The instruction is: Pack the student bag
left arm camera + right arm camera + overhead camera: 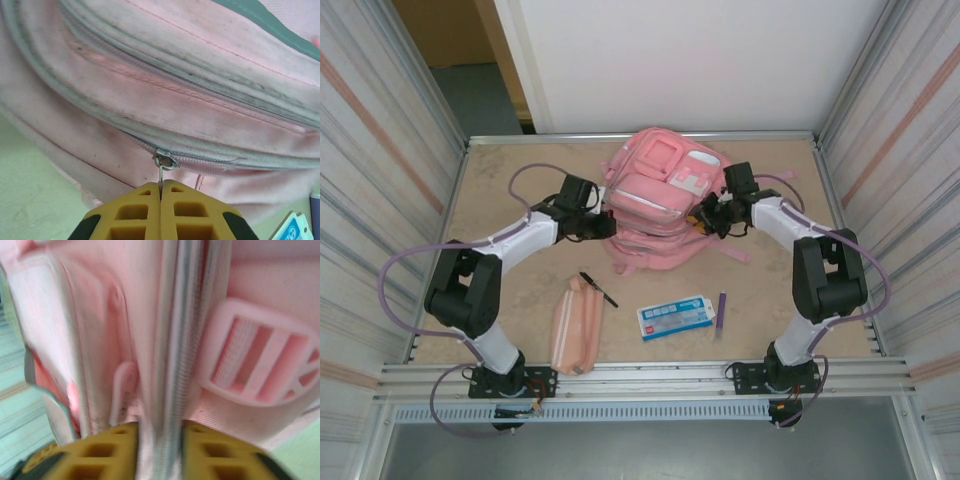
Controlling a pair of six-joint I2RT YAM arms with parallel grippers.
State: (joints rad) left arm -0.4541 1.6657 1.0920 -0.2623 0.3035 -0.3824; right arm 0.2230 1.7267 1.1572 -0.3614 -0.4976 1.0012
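Observation:
The student bag [660,200], a big pink backpack, lies at the back middle of the table. My left gripper [610,225] is at its left side. In the left wrist view it [160,187] is shut on the metal zip pull [164,161] of a closed zip on the bag [175,100]. My right gripper [705,215] is at the bag's right side. In the right wrist view its yellow fingers [160,432] stand apart, one on each side of a zip seam of the bag [125,315], next to a pink strap buckle [260,360].
In front of the bag lie a salmon-pink pencil case [577,325], a black pen [598,289], a blue and white box [675,317] and a purple pen [721,308]. Metal walls close in the left and right sides.

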